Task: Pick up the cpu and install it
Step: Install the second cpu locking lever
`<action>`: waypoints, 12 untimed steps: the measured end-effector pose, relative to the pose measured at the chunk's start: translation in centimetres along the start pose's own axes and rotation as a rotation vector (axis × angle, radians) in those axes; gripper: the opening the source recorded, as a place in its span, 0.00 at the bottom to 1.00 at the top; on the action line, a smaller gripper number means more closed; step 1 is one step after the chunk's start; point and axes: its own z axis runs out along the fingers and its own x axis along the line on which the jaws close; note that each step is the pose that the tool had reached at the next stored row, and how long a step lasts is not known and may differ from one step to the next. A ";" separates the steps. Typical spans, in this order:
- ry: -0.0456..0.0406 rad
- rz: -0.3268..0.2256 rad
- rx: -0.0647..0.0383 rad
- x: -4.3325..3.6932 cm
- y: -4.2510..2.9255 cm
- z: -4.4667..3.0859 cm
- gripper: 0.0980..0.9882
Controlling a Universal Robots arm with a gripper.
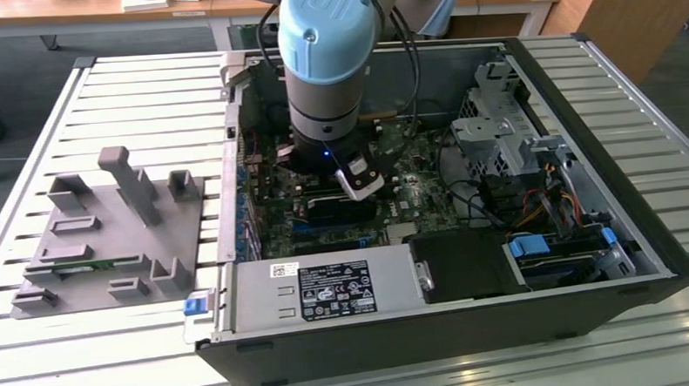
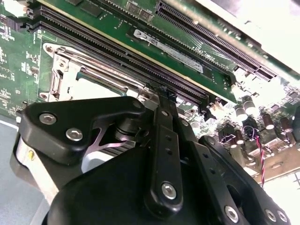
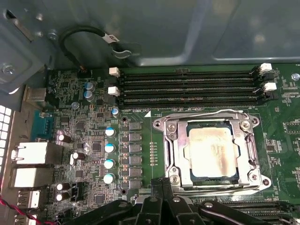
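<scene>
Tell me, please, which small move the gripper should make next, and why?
Probably a short lift straight up, away from the motherboard. In the first wrist view the cpu already lies flat inside the socket frame, and the gripper sits low beside it.

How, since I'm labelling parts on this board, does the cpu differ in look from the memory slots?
The cpu is square with a shiny pale metal top; the memory slots are long, narrow and black. The cpu is a single piece seated inside a metal frame; the slots run as several parallel rows with white latches at their ends. Both lie flat on the green motherboard.
</scene>
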 end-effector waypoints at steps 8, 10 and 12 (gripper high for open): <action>-0.0024 -0.001 0.004 0.17 0.24 -0.75 0.01; -0.0024 -0.001 0.004 0.18 0.34 -1.08 0.01; -0.0024 -0.001 0.004 0.18 0.43 -1.37 0.01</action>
